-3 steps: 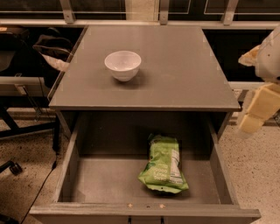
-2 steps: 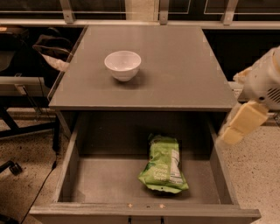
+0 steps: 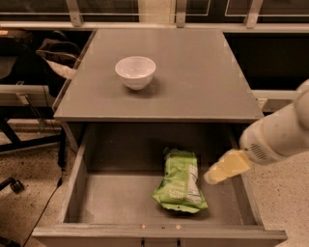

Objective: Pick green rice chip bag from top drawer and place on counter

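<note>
The green rice chip bag (image 3: 180,181) lies flat on the floor of the open top drawer (image 3: 72,193), right of the middle, with its white label panel facing up. The grey counter (image 3: 193,77) is the cabinet top above the drawer. My gripper (image 3: 223,169) comes in from the right on a white arm. Its yellowish fingers hang over the drawer's right side, just right of the bag and above it, not touching it.
A white bowl (image 3: 135,71) stands on the counter, left of the middle. A dark chair and bags (image 3: 43,53) sit to the left of the cabinet. A railing (image 3: 145,14) runs along the back.
My arm and gripper have moved left and down, from beside the cabinet's right edge to over the drawer's right side, close to the bag. The bag and bowl have not moved.
</note>
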`<control>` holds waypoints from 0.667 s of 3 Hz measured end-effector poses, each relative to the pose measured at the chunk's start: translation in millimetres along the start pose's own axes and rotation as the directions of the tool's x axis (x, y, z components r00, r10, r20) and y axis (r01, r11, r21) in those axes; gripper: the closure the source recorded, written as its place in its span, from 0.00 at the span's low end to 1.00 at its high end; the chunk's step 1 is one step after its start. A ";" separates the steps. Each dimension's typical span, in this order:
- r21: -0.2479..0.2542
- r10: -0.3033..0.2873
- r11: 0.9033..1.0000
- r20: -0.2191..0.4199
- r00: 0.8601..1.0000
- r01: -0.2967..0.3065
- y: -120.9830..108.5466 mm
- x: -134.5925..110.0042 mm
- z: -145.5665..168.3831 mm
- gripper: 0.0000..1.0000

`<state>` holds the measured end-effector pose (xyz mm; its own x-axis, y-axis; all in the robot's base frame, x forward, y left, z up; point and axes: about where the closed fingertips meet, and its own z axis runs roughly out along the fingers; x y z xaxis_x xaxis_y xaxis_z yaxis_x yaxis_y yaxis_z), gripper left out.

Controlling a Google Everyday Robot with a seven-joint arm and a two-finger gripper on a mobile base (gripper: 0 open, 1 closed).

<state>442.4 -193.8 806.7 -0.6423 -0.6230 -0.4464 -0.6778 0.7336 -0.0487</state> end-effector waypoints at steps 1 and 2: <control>0.001 0.080 0.997 -0.031 0.996 -0.080 0.4 12.1 37.7 0.00; -0.036 0.127 0.991 -0.069 0.990 -0.130 5.4 19.7 77.3 0.00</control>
<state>453.8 -181.1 728.6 -0.7462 -0.5420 -0.3865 -0.6013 0.7979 0.0418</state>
